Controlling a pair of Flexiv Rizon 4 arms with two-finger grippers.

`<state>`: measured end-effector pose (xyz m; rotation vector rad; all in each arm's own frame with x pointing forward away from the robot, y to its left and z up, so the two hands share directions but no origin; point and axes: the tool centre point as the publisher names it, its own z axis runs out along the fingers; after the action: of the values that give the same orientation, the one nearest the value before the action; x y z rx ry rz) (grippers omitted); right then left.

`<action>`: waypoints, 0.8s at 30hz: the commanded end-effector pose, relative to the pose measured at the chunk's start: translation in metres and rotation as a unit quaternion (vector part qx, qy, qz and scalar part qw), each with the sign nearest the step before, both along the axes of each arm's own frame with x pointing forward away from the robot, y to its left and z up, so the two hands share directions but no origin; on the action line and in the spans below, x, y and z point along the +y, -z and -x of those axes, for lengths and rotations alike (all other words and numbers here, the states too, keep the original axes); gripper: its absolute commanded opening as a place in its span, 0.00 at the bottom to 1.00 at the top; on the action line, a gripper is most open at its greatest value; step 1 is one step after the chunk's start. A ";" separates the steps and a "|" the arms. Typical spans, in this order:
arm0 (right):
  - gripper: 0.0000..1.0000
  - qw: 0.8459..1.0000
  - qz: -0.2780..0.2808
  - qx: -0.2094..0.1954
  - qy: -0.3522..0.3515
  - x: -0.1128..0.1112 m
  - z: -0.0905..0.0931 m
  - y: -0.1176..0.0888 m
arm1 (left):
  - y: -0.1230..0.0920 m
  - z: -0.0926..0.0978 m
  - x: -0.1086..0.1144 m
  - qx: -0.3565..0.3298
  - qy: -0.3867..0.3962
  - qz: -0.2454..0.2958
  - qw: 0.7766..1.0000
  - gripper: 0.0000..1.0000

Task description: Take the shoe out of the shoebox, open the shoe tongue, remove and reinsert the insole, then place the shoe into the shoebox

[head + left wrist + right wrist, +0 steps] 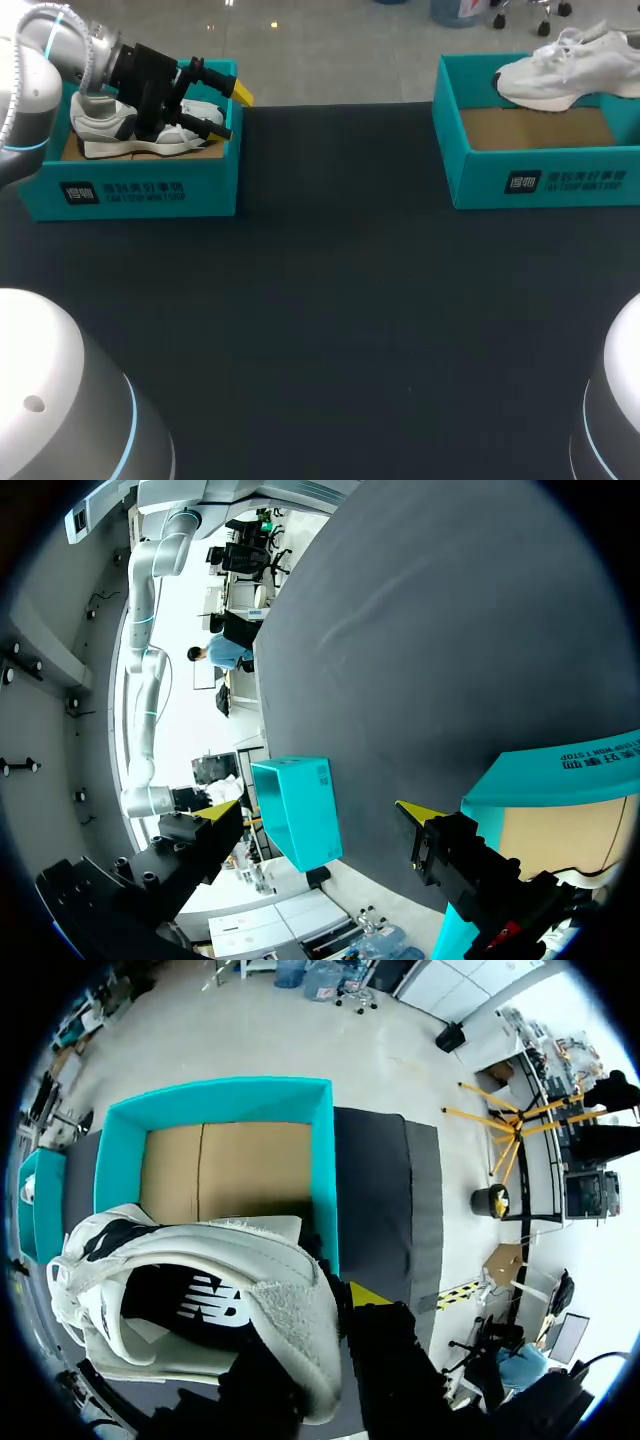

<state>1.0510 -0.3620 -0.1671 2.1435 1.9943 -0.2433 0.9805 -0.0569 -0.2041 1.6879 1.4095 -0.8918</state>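
The right shoe (560, 70) hangs above the right box (470, 185), over its far rim and clear of the cardboard floor. The right gripper (330, 1305) has it by the heel. One yellow tip shows outside the heel wall and the other is hidden, presumably inside the collar, so the jaws stand narrowly apart on that wall. Well apart from the right box, across the table (330, 300), the left gripper (312, 810) is spread wide and holds nothing, poised over the left shoe (105, 125) in the left box (150, 190).

The shoe looks light. Its soft upper would likely buckle under a pinch, while the sole and heel seem stiffer, so the heel is the sound hold. The tongue and insole are probably thin and floppy, best taken by an edge.
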 end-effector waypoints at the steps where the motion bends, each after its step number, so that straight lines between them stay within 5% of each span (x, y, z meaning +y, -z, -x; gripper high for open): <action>1: 0.00 0.999 0.001 -0.009 0.031 0.002 0.002 0.000 | -0.001 0.000 0.001 0.000 0.001 -0.001 1.000 1.00; 14: 0.00 0.999 0.001 -0.009 0.031 0.002 0.002 0.000 | -0.001 0.000 0.001 0.000 0.001 -0.001 1.000 1.00; 24: 0.00 0.998 -0.017 -0.041 0.038 0.007 -0.005 0.044 | -0.001 0.000 0.001 0.000 0.001 -0.001 1.000 1.00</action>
<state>1.0574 -0.3547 -0.1995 2.2288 1.9011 -0.1516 0.9805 -0.0569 -0.2041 1.6880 1.4094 -0.8918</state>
